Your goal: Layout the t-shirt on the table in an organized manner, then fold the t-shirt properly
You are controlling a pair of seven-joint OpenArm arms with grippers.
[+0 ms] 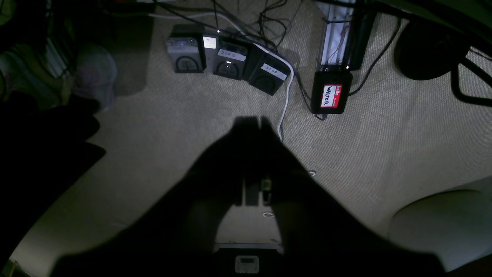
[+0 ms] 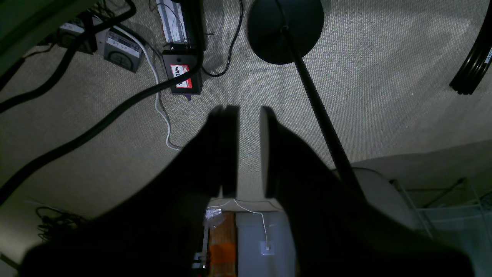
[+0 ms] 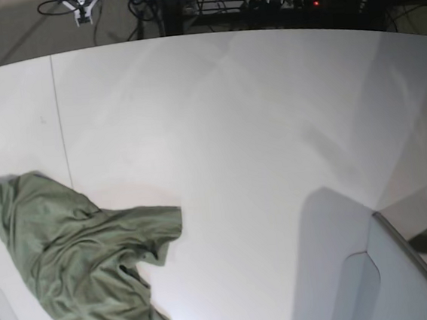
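The olive-green t-shirt [image 3: 71,257] lies crumpled in a heap at the front left of the white table [image 3: 233,128], partly over the near edge. No arm or gripper appears in the base view. Seen from the left wrist, my left gripper [image 1: 256,121] hangs over carpeted floor, its dark fingers pressed together and holding nothing. The right wrist view has my right gripper [image 2: 250,111] also above the floor, a narrow gap between its fingers with only carpet visible through it. Neither wrist view shows the shirt or the table.
A grey angled panel [image 3: 406,277] with a dark edge rises at the table's front right. On the floor are foot pedals [image 1: 226,61], a black box with a red label [image 1: 331,94], cables, and a round black stand base [image 2: 284,29] with its pole.
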